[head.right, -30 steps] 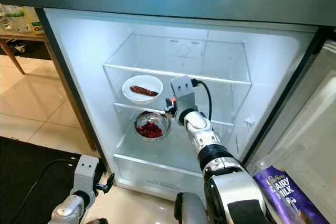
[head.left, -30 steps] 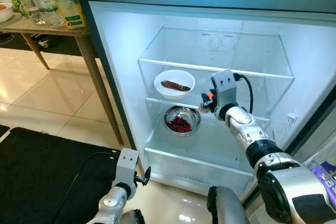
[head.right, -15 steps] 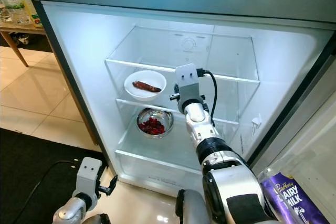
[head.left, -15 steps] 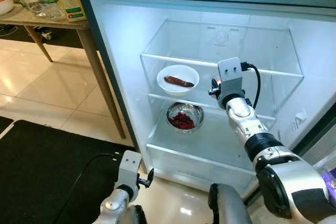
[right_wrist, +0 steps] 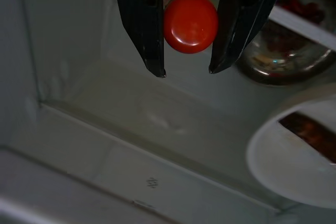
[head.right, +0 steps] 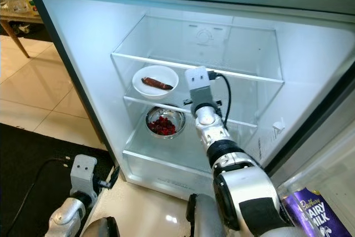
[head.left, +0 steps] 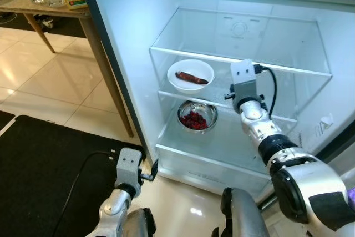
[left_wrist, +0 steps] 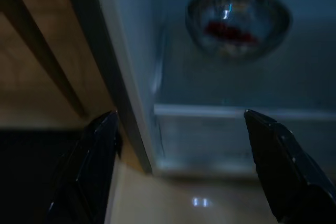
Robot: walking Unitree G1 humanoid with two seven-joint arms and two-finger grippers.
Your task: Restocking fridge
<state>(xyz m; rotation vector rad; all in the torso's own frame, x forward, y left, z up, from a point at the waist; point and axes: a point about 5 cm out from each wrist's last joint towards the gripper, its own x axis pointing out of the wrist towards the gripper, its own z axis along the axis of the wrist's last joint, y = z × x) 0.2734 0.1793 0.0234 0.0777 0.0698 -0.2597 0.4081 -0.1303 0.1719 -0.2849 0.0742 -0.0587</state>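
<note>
Inside the open fridge (head.left: 138, 54) a white bowl (head.left: 190, 75) holding a dark red strip sits on the middle glass shelf. Below it stands a steel bowl (head.left: 197, 117) of red pieces. My right arm (head.left: 260, 131) reaches in beside the white bowl. My right gripper (right_wrist: 186, 71) is shut on a glossy red round object (right_wrist: 190, 22), over the shelf space to one side of the steel bowl (right_wrist: 283, 51) and the white bowl (right_wrist: 299, 150). My left gripper (left_wrist: 181, 114) hangs open and empty, low by the fridge's front left corner.
A wooden table (head.left: 33, 9) with bottles stands at the far left, its leg (head.left: 108, 76) close to the fridge wall. A black mat (head.left: 44, 176) covers the floor at the left. A purple chocolate bag (head.right: 310, 215) lies at the lower right by the fridge door.
The camera has shifted a little. My right wrist has turned further into the fridge, so the red object it holds is now hidden behind it in the eye views.
</note>
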